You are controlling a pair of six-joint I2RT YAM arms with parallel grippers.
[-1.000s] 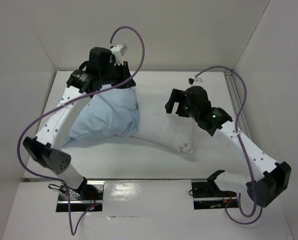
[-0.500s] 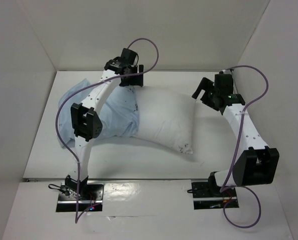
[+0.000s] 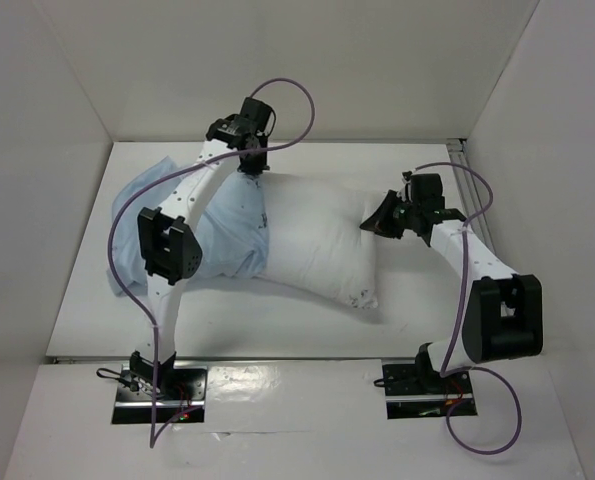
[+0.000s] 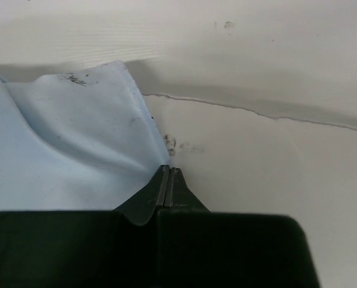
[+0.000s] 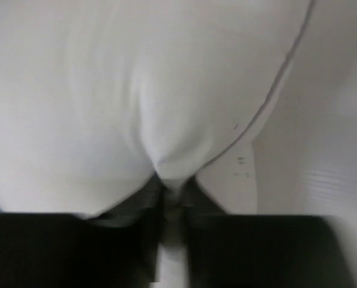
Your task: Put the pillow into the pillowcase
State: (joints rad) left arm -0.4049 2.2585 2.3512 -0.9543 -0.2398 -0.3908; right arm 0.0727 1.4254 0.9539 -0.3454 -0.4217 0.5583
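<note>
White pillow [image 3: 322,250] laid centre frame, long axis left-right, left end seemingly sheathed in pillowcase [image 3: 227,235]; left jaws clamped on pillowcase hem, upper centre; right jaws pinched on pillow's right end; leftward push judged needed.

This is a robotics lab test cell, by the look of it: a white tabletop [image 3: 307,330] boxed in by plain white walls [image 3: 377,70], a left arm [image 3: 199,180] and a right arm [image 3: 477,265] bolted to metal plates [image 3: 189,390] at its near edge, purple cables [image 3: 289,84] looping off them.

No readable text, label, brand, number or sign shows in any view
</note>
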